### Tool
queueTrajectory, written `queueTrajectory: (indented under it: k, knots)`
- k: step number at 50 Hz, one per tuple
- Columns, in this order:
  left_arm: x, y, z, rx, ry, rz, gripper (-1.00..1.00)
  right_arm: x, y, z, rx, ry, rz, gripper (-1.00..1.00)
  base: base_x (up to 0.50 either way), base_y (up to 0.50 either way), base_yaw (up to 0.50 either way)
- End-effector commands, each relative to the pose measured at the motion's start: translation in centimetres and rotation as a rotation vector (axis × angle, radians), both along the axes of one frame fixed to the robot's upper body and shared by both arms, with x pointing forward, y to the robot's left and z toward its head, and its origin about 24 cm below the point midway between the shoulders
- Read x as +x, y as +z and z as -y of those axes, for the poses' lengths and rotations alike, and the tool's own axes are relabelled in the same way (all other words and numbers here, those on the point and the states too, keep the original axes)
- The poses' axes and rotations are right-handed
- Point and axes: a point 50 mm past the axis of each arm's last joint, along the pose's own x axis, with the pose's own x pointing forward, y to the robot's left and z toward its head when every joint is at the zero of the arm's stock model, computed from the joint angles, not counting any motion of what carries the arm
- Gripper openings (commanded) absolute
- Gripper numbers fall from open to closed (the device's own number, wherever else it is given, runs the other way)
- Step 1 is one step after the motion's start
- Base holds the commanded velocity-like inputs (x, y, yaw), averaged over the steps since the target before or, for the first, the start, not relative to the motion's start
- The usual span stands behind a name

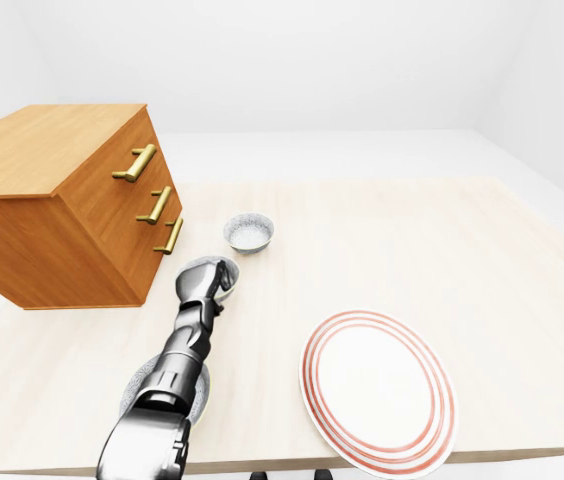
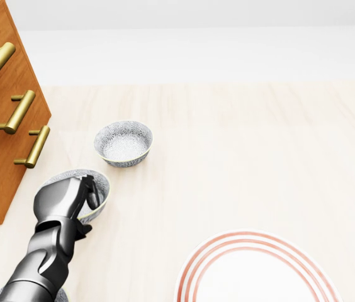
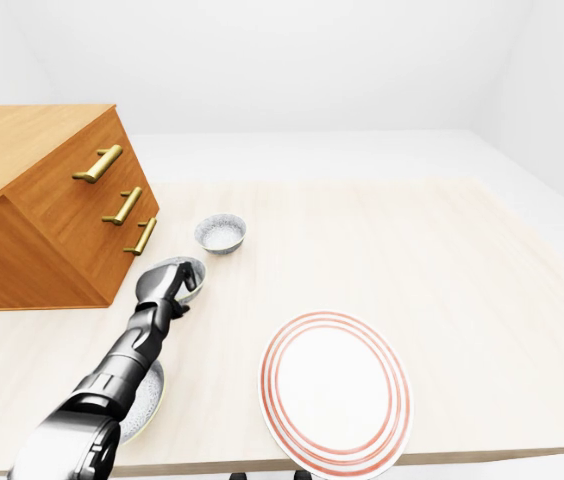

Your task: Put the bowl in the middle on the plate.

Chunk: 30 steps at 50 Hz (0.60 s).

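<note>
Left hand (image 2: 64, 198) is on the middle bowl (image 2: 102, 187) at the lower left of the head view. Its fingers (image 2: 89, 188) curl over the bowl's near rim and grip it. The bowl looks slightly tilted; I cannot tell if it is off the worktop (image 2: 259, 157). The far bowl (image 2: 123, 143) sits just above it in the frame. The near bowl (image 3: 147, 400) is at the bottom left, partly under the arm. The plate (image 1: 372, 385) is at the lower right, well apart from the bowls. The wooden drawer cabinet (image 1: 52, 220) is at the upper left. The right hand is out of sight.
</note>
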Motion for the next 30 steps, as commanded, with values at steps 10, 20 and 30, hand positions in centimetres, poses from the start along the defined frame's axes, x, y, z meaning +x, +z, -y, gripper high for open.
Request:
queueTrajectory:
  k: [10,20,30]
  knots:
    - [-2.4,-1.5,-1.8,-0.017,0.073,0.067,-1.00,0.2,-0.1,0.0,0.003,0.000,-0.006,1.00,0.00,0.00,0.00]
    - [-2.3,0.7,-2.3,0.018,0.098,0.252,-1.00,0.2,-0.2,0.0,0.004,0.001,-0.009,1.00,0.00,0.00,0.00]
    - [-2.5,2.2,-0.8,0.070,0.013,0.313,-1.00,0.1,-0.2,0.0,0.005,0.000,-0.008,1.00,0.00,0.00,0.00]
